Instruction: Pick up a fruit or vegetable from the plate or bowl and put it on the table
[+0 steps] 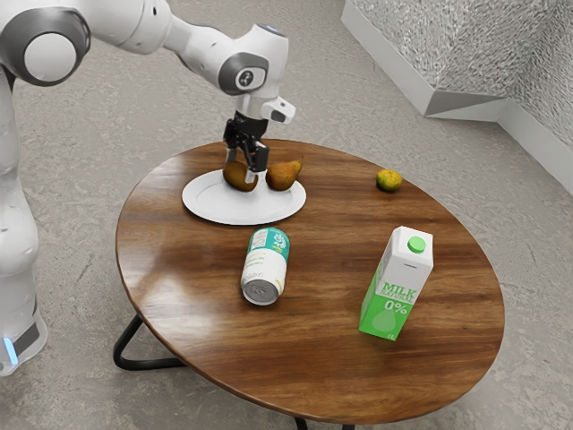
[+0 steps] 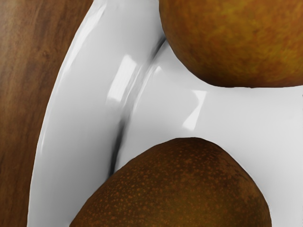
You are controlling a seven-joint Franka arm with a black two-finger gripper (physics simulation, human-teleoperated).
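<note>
"See the brown fruit (image 1: 235,178)?"
"Yes, on the plate (image 1: 211,205), near the pear (image 1: 280,176)."
"And about the end effector (image 1: 241,167)?"
"Set wide, low at the brown fruit."
"Anything on the table (image 1: 327,260)?"
"Look for a can (image 1: 267,260), a carton (image 1: 394,287) and a yellow fruit (image 1: 389,180)."

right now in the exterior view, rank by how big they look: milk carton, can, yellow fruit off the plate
1. milk carton
2. can
3. yellow fruit
</note>
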